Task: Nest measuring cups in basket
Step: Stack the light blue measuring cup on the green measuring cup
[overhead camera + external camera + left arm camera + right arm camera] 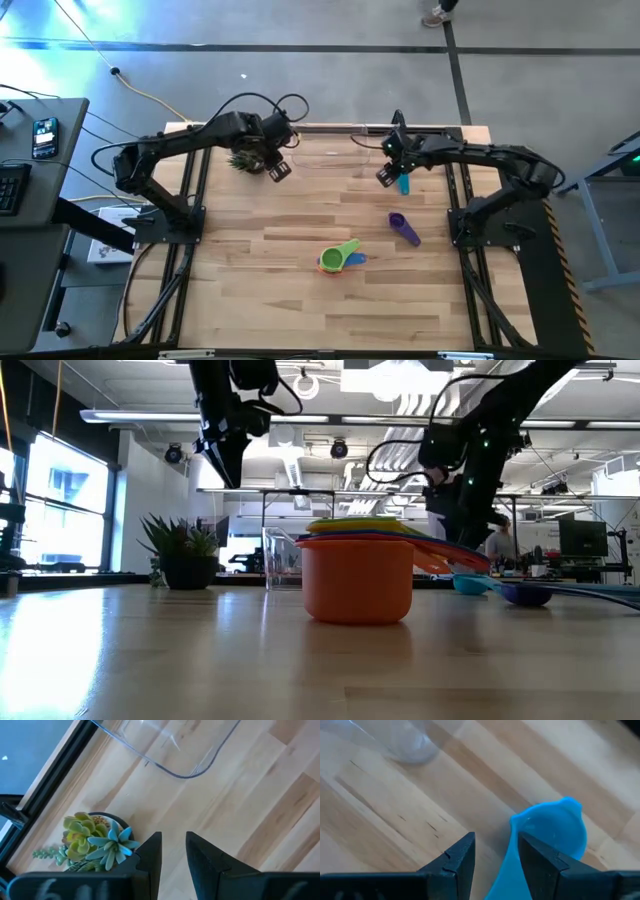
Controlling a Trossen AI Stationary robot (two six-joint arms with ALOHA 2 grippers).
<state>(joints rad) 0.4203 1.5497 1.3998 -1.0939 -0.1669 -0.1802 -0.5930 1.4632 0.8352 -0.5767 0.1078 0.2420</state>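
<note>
R gripper [495, 865] was part open, holding nothing, above the blue measuring cup [555, 832], which lay on the counter [300, 300] just beside the clear basket [335, 155]. L gripper [173, 857] hung w/ fingers slightly apart, holding nothing, near the potted plant [92, 840]. Purple cup [404, 227] lay apart on the counter. Stack of nested cups [338, 258], orange at bottom, sat mid-counter, well apart from the basket.
</note>
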